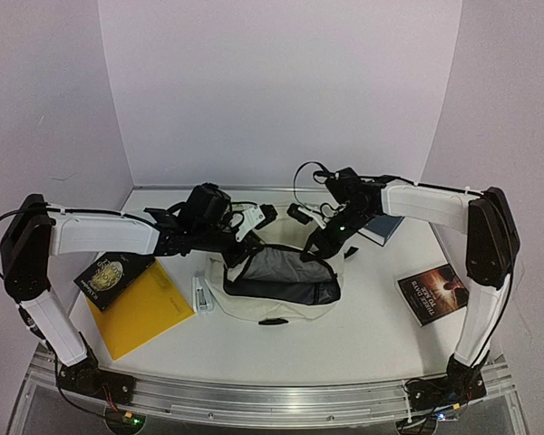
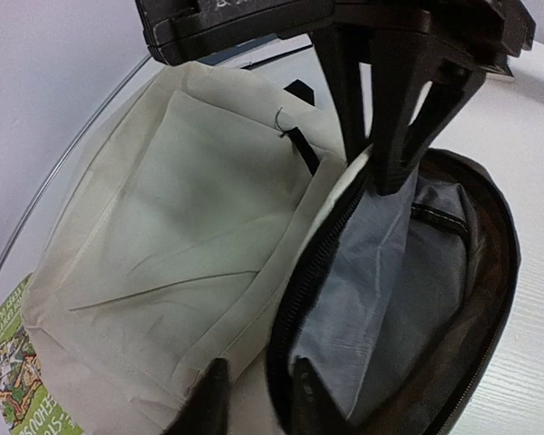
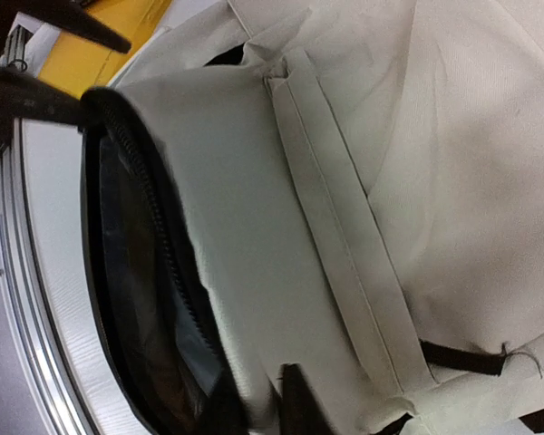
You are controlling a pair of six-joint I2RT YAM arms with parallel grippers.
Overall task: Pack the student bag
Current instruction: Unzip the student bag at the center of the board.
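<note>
The student bag (image 1: 281, 304) lies in the middle of the table, cream fabric, its black-zippered mouth held wide open and the grey lining (image 1: 276, 267) showing. My left gripper (image 1: 228, 256) is shut on the left rim of the mouth; in the left wrist view (image 2: 257, 399) the zipper edge (image 2: 299, 272) runs between the two fingers. My right gripper (image 1: 317, 252) is shut on the right rim; in the right wrist view (image 3: 261, 408) the cream rim (image 3: 218, 227) sits between the fingers. The right gripper also shows at the far rim in the left wrist view (image 2: 390, 172).
A yellow folder (image 1: 140, 308) and a black book with gold print (image 1: 111, 276) lie left of the bag. A small white object (image 1: 202, 294) lies by the bag's left side. A dark book (image 1: 433, 293) lies at the right. A blue book (image 1: 383, 228) lies behind the right arm.
</note>
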